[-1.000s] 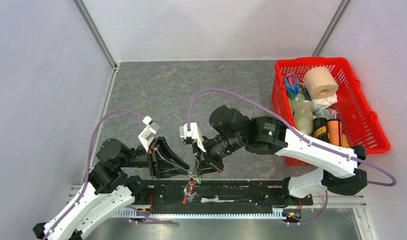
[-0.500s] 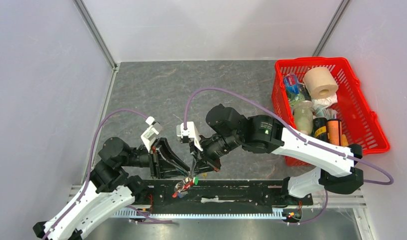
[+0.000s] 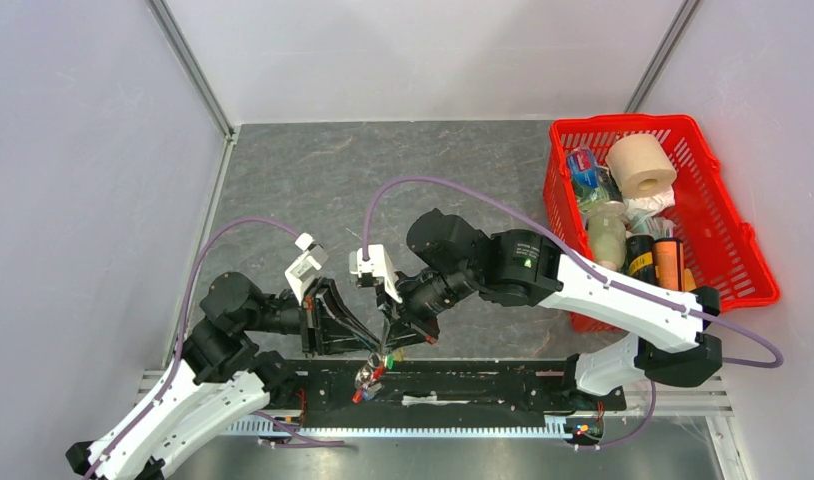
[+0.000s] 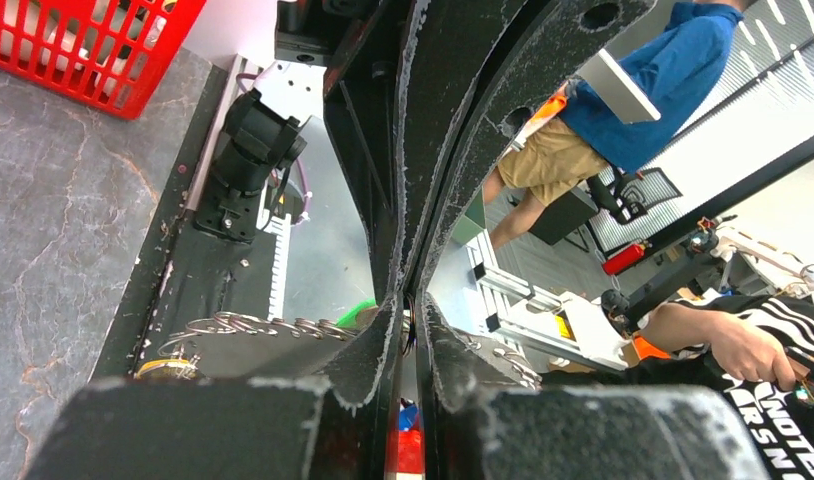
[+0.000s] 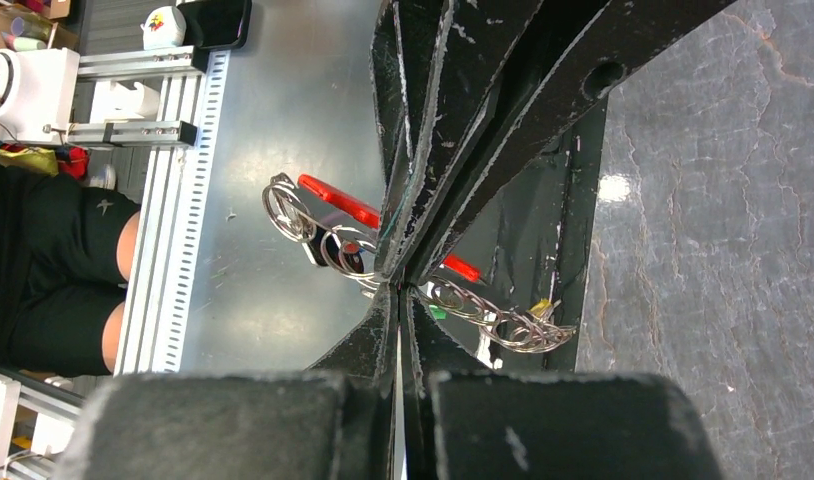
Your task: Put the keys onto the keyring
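Note:
Both grippers meet above the table's near edge, shut tip to tip on the keyring (image 3: 366, 377). My left gripper (image 3: 370, 346) shows shut in its wrist view (image 4: 411, 312), with silver ring loops (image 4: 251, 325) running out on both sides and a green key head (image 4: 358, 312) beside the jaws. My right gripper (image 3: 389, 347) is shut (image 5: 398, 285) on the same run of loops (image 5: 493, 322). The red fob (image 5: 338, 202) and a silver ring (image 5: 283, 208) hang left of it. A green key head (image 5: 438, 313) and a brass key (image 5: 541, 308) hang among the loops.
A red basket (image 3: 731, 232) with a paper roll, bottles and cans stands at the right. A black rail (image 3: 483, 382) runs along the near edge under the grippers. Grey walls close the left, back and right sides.
Both grippers have barely moved, and the left one has now closed. The hanging bundle with the red fob has swung left.

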You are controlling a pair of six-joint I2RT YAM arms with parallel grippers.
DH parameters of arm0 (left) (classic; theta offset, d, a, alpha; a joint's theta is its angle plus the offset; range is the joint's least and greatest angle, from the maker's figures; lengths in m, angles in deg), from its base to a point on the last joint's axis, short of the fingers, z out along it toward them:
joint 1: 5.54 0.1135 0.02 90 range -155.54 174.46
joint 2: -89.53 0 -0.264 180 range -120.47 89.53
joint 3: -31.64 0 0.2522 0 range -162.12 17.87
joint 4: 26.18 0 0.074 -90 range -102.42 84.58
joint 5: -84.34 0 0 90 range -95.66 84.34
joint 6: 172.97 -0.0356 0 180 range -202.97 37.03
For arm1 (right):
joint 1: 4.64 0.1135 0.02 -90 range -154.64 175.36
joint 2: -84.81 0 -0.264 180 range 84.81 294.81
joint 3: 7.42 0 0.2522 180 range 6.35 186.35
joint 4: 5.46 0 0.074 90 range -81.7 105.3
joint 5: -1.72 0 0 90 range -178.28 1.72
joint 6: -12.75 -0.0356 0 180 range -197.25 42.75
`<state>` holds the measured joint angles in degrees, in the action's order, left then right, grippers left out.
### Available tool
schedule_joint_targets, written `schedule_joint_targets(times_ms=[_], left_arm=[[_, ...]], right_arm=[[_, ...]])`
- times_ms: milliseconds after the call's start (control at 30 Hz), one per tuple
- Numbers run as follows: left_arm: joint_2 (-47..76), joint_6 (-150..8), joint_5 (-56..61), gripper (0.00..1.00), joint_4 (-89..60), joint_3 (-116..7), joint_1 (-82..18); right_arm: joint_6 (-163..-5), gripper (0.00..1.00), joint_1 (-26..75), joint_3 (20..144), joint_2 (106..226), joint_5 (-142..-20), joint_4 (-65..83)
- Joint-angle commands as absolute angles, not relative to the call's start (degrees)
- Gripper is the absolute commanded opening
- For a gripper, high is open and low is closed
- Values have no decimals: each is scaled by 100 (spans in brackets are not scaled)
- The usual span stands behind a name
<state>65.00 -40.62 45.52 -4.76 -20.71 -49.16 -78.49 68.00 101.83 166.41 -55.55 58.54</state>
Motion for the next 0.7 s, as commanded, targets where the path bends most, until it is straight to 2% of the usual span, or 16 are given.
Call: schedule_joint_targets(times_ms=[0,167,267,533,567,633,667], left_arm=[[6466,-4236,4813,13,-460,-2021,-4915],[6462,-4236,4857,13,-451,-1977,-4914],[6468,-4308,4844,2,-426,-1969,-4918],[6582,-4598,4497,2,-390,-2062,-4919],[6612,-4632,4443,2,-390,-2085,-4916],[6709,-4667,4326,2,-426,-2090,-4919],[6752,-4667,4296,2,-476,-2087,-4914]], right_arm=[[-7816,0,6831,10558,16621,-5512,5576],[-7834,0,6830,10579,16606,-5566,5556],[-7863,0,6829,10567,16580,-5576,5528],[-7902,0,6831,10525,16584,-5547,5499],[-7924,2,6827,10516,16567,-5566,5470],[-7988,23,6835,10452,16454,-5588,5353],[-8040,28,6831,10407,16378,-5629,5283]])
